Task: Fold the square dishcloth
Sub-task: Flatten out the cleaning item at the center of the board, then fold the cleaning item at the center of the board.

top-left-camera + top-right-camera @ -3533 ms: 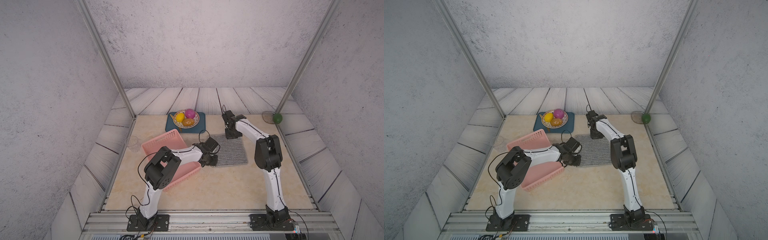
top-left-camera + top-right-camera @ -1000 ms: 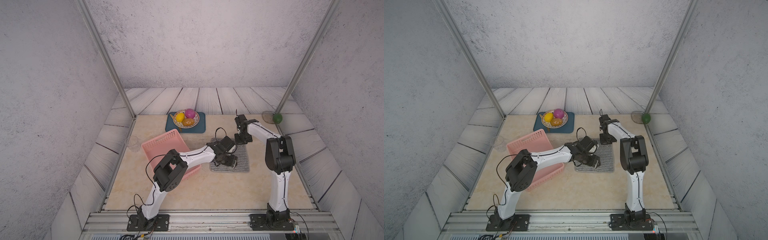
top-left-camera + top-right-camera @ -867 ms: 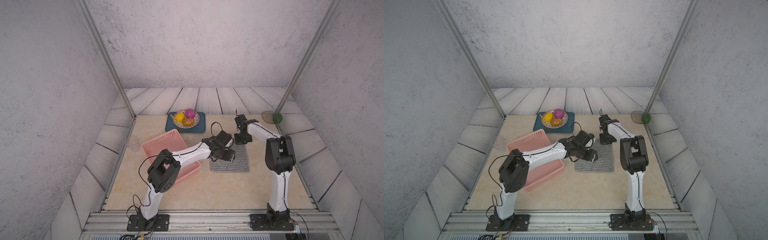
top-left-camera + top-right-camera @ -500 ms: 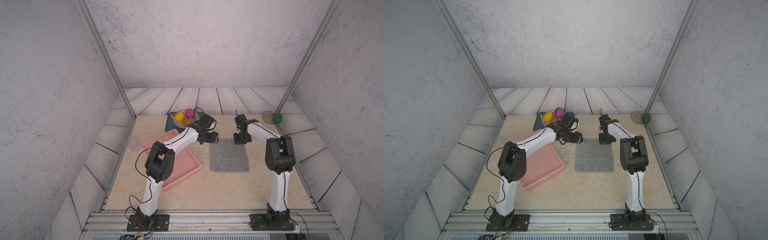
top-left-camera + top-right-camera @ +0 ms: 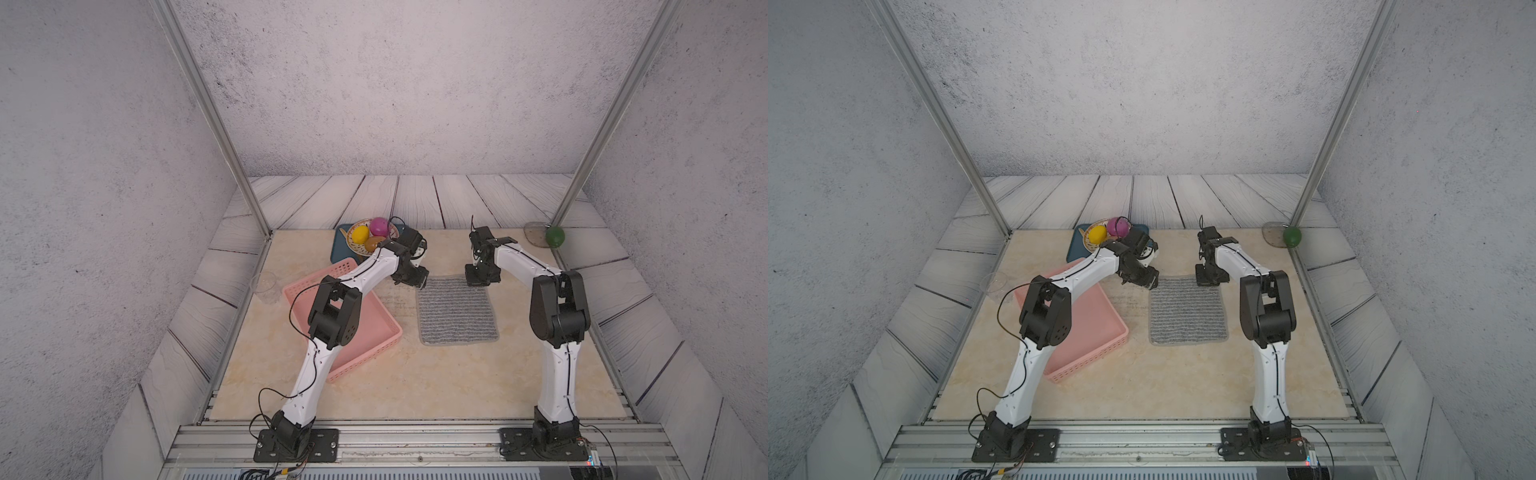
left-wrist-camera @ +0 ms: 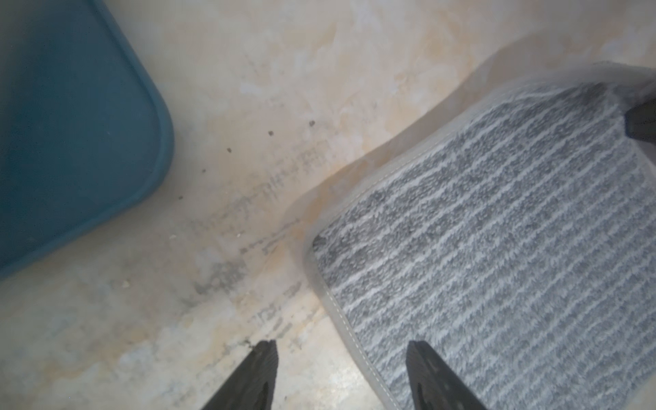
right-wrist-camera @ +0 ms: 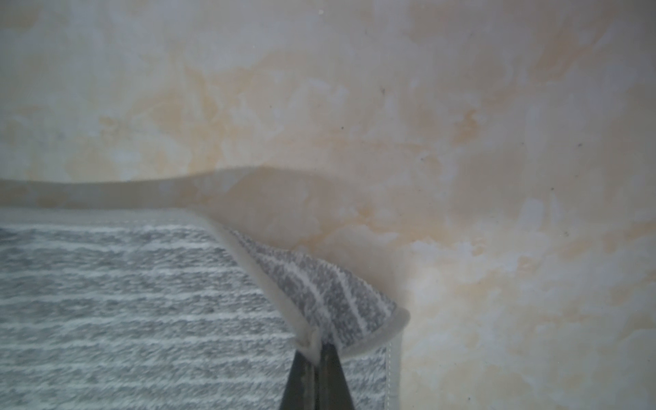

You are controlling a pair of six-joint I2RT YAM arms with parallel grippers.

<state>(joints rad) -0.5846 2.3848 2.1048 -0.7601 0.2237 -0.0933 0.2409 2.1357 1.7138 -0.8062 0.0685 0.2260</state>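
My right gripper [image 7: 318,355] tight on a corner of the square dishcloth [image 7: 124,301], left gripper [image 6: 340,345] agape astride its edge.

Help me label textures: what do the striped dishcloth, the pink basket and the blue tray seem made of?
The square dishcloth looks like soft terry or microfibre, matte: fuzzy ribbed pile, stitched hem, lifted corner curling limply. The pink basket is probably rigid plastic: perforated moulded walls. The blue tray is likely smooth plastic: rounded raised rim.

There were one cloth [image 5: 455,309], one basket [image 5: 365,358], one tray [image 5: 338,250], one cup [image 5: 264,286], and four fruits [image 5: 360,234] (three sharing a plate [image 5: 355,247]).
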